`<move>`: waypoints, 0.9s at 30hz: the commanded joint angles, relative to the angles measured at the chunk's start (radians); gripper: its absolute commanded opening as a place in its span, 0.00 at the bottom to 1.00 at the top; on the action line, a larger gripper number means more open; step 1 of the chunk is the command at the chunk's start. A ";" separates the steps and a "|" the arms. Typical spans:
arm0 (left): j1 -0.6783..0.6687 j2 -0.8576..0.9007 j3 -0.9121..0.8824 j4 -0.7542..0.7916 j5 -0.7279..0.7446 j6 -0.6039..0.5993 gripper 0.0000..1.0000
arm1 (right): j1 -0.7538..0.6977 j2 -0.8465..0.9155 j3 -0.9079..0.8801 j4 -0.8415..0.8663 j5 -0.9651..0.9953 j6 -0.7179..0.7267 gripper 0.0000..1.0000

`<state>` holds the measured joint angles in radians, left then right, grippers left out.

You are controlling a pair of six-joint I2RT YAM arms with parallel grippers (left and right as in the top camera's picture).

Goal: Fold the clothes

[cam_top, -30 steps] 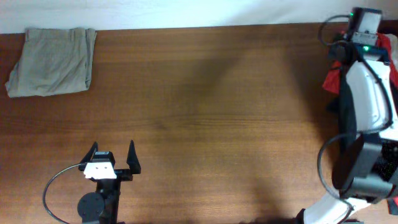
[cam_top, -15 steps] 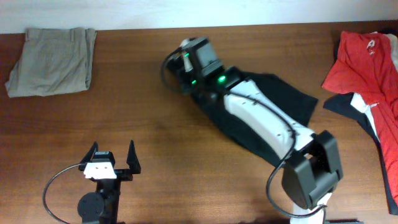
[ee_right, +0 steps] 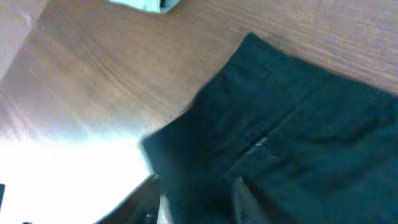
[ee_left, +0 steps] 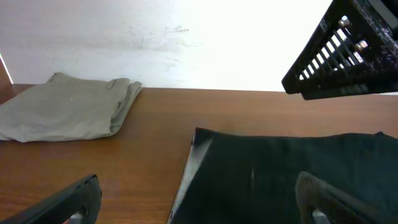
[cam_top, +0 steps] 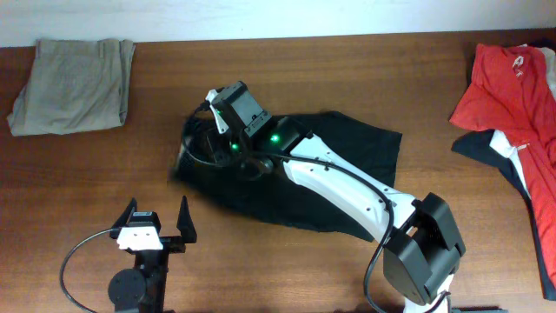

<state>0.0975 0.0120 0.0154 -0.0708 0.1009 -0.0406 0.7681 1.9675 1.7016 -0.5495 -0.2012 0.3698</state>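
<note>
The black shorts [cam_top: 330, 174] lie spread on the middle of the table. My right gripper [cam_top: 201, 143] is at their left end and is opening to release the fabric; in the right wrist view its blurred fingers [ee_right: 199, 199] have black cloth [ee_right: 298, 124] between them. My left gripper [cam_top: 157, 223] is open and empty near the front left, just short of the shorts' left edge [ee_left: 280, 174]; its fingers [ee_left: 199, 205] frame that edge. Folded khaki shorts [cam_top: 74, 83] lie at the back left and also show in the left wrist view [ee_left: 68, 112]. A red top [cam_top: 512, 87] lies at the right edge.
A dark garment with white stripes [cam_top: 512, 165] lies under the red top at the right edge. The right arm [cam_top: 347, 183] stretches diagonally across the shorts from the front right. Its dark housing [ee_left: 348, 50] hangs at the upper right of the left wrist view.
The right arm swung from the far right pile to the middle, dragging the black shorts leftward; they now lie further left and flatter. The left arm has not moved.
</note>
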 commanded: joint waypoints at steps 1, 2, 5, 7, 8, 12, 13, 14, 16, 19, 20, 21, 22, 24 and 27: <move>0.003 -0.005 -0.006 0.000 0.008 0.019 0.99 | -0.064 -0.045 0.002 -0.033 -0.005 -0.014 0.62; 0.003 -0.005 -0.006 0.000 0.008 0.019 0.99 | -0.102 -0.064 0.003 -0.064 0.002 -0.029 0.64; 0.003 -0.005 -0.006 0.000 0.008 0.019 0.99 | -0.259 -0.106 0.003 -0.179 0.040 -0.029 0.88; 0.003 -0.005 -0.006 0.000 0.008 0.019 0.99 | -0.410 -0.108 0.002 -0.283 0.054 -0.029 0.99; 0.003 -0.005 -0.006 0.000 0.008 0.019 0.99 | -0.484 -0.104 0.002 -0.347 0.055 -0.029 0.99; 0.003 -0.005 -0.006 0.000 0.008 0.019 0.99 | -0.677 -0.088 -0.017 -0.610 0.125 -0.028 0.99; 0.003 -0.005 -0.006 0.000 0.008 0.019 0.99 | -0.702 -0.085 -0.034 -0.634 0.127 -0.028 0.99; 0.003 -0.005 -0.006 0.000 0.008 0.019 0.99 | -0.728 -0.085 -0.066 -0.642 0.127 -0.028 0.99; 0.003 -0.005 -0.006 0.000 0.008 0.019 0.99 | -0.774 -0.084 -0.179 -0.629 0.127 -0.028 0.99; 0.003 -0.005 -0.006 0.000 0.008 0.019 0.99 | -0.803 -0.084 -0.327 -0.545 0.115 -0.029 0.99; 0.003 -0.005 -0.006 0.000 0.008 0.019 0.99 | -0.802 -0.084 -0.365 -0.510 0.102 -0.029 0.99; 0.003 -0.005 -0.006 0.000 0.008 0.019 0.99 | -0.800 -0.083 -0.406 -0.467 0.097 -0.029 1.00; 0.003 -0.005 -0.006 0.000 0.008 0.019 0.99 | -0.800 -0.083 -0.438 -0.428 0.095 -0.028 0.98; 0.003 -0.005 -0.006 0.000 0.008 0.019 0.99 | -0.800 -0.080 -0.474 -0.374 0.080 -0.029 0.95; 0.003 -0.005 -0.006 0.000 0.008 0.019 0.99 | -0.800 -0.080 -0.516 -0.278 0.054 -0.028 0.88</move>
<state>0.0975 0.0120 0.0147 -0.0704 0.1009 -0.0406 -0.0303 1.8866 1.2140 -0.8719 -0.1181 0.3393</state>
